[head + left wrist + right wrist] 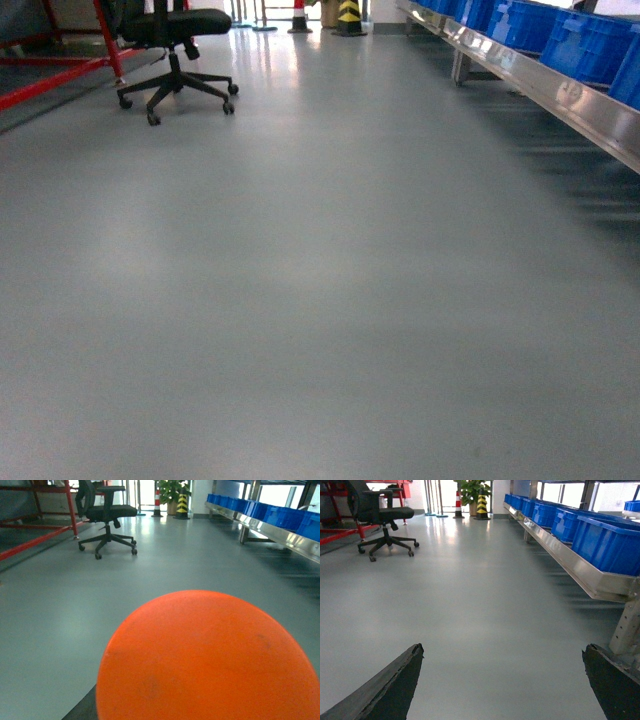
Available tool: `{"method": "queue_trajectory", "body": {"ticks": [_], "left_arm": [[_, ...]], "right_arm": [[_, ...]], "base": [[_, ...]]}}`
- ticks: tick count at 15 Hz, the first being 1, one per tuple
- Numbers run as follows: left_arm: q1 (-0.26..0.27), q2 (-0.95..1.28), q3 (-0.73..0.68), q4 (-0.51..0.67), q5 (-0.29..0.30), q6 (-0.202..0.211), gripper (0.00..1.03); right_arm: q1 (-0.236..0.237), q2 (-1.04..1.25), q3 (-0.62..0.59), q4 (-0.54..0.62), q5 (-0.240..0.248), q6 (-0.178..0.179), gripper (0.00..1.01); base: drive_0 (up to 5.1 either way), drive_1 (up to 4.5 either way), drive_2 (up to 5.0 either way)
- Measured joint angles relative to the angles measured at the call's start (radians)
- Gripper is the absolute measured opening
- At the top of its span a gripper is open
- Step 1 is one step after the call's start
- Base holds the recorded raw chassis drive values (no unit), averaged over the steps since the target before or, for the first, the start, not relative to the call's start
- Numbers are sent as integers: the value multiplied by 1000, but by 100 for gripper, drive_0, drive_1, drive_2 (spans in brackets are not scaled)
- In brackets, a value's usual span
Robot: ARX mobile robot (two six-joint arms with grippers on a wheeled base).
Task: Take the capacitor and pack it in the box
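A big round orange thing, which I take for the capacitor [210, 660], fills the lower part of the left wrist view and hangs above the grey floor. It hides the left gripper's jaws; only a dark sliver of one finger [82, 707] shows at its lower left edge, so the left gripper looks shut on it. In the right wrist view my right gripper [501, 652] stands wide open above bare floor, nothing between its dark fingertips [412, 655]. The box is out of view. Neither gripper shows in the head view.
A black office chair [175, 40] stands at the far left by a red frame [60, 70]. Blue bins [590, 45] sit on a long metal rack [560, 95] along the right. Striped cones [348, 15] and a plant [470, 490] stand far ahead.
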State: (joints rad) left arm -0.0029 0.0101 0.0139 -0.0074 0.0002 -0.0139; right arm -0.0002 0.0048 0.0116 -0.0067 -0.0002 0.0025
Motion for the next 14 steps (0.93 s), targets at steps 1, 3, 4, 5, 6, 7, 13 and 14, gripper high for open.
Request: {"method": "queue_trajectory", "body": {"ticks": [1, 3, 4, 5, 6, 7, 13, 14], "left_arm": [[0, 0, 0, 2, 0, 0, 44], [0, 0, 0, 3, 0, 0, 44], [0, 0, 0, 0, -1, 0, 44], [0, 0, 0, 4, -1, 0, 44], [0, 0, 0, 1, -2, 0, 44], [0, 0, 0, 1, -1, 0, 44], [0, 0, 0, 2, 0, 0, 44], [0, 0, 0, -1, 0, 0, 44]], "right_arm": [[0, 0, 0, 3, 0, 0, 98], [0, 0, 0, 1, 0, 0, 98], [0, 0, 0, 4, 0, 0, 98], [0, 0, 0, 4, 0, 0, 98], [0, 0, 0, 5, 0, 0, 98], [0, 0, 0, 1, 0, 0, 98], [0, 0, 0, 0, 0, 0, 98], [0, 0, 0, 0, 0, 0, 98]], "base": [[0, 0, 0], [0, 0, 0], [0, 0, 0], [0, 0, 0], [0, 0, 0], [0, 0, 0], [0, 0, 0], [0, 0, 0]]}}
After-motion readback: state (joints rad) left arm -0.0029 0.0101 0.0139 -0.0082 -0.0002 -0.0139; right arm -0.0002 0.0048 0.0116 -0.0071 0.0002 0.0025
